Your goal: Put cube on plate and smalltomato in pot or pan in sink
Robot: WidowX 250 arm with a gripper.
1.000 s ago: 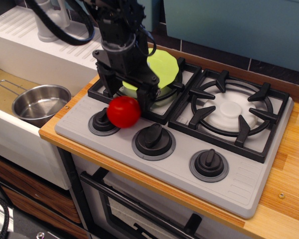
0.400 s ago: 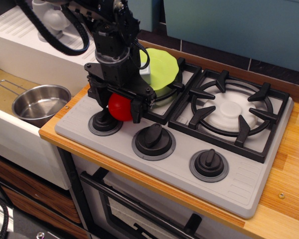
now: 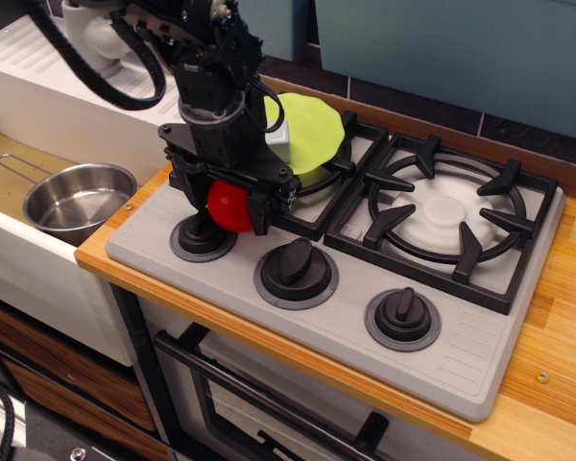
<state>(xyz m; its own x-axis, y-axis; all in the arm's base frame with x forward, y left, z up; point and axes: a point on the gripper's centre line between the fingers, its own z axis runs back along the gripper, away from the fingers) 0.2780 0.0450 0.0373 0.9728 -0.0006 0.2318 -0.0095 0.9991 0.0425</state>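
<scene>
The red smalltomato (image 3: pixel 228 206) sits between my gripper's (image 3: pixel 223 213) two black fingers, just over the front-left stove knob (image 3: pixel 202 238). The fingers press its left and right sides, so the gripper is shut on it. The lime-green plate (image 3: pixel 312 130) lies tilted on the left burner behind the gripper. A pale grey-blue cube (image 3: pixel 277 138) shows on the plate, partly hidden by the arm. The shiny steel pot (image 3: pixel 77 200) with its wire handle stands in the sink (image 3: pixel 2 168) at the left.
A grey stove top (image 3: pixel 442 327) has black grates (image 3: pixel 448 221) and two more knobs (image 3: pixel 296 272) (image 3: pixel 402 317) along its front. A wooden counter edge (image 3: pixel 547 384) runs round it. The ribbed white drainboard (image 3: pixel 38 58) and tap base (image 3: pixel 91 34) are at the back left.
The gripper came down from over the plate and closed around the smalltomato. Gripper and tomato have since barely shifted.
</scene>
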